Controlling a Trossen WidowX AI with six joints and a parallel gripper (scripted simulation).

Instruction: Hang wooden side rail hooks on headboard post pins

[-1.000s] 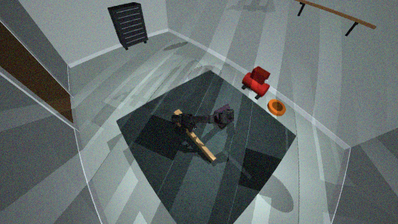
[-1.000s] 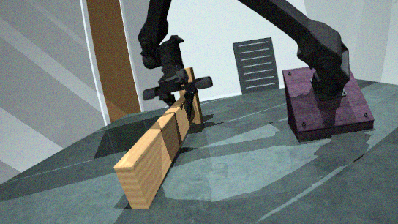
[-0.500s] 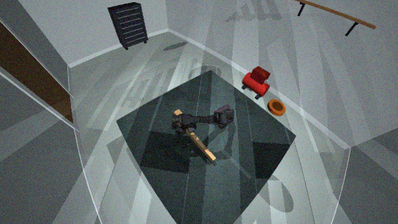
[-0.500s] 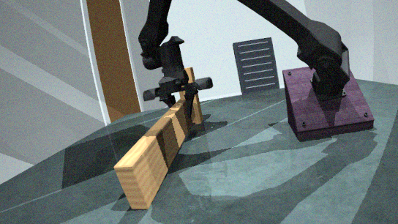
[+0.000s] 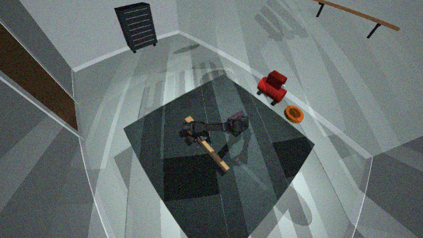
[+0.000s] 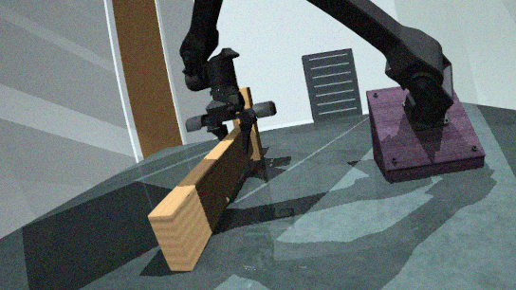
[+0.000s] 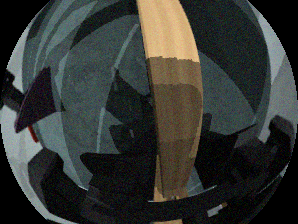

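Observation:
The wooden rail (image 5: 210,150) (image 6: 215,185) (image 7: 176,110) stands on edge, running from its far end in the foreground of the exterior view back to the post. That far end is low at the table top; a small gap underneath cannot be ruled out. The light wooden headboard post (image 5: 188,119) (image 6: 245,97) stands upright behind the gripper. My gripper (image 5: 193,136) (image 6: 233,135) (image 7: 167,126) is shut on the rail from above, close to its post end. The rail's post end is at or very near the post. The hooks, slot and pins are hidden, so their seating cannot be told.
The arm's base sits on a purple block (image 6: 433,156) to the right of the rail on the dark table (image 5: 249,187) (image 6: 360,265). A red machine (image 5: 272,89), an orange ring (image 5: 294,114) and a dark cabinet (image 5: 137,27) (image 6: 332,85) are beyond the table.

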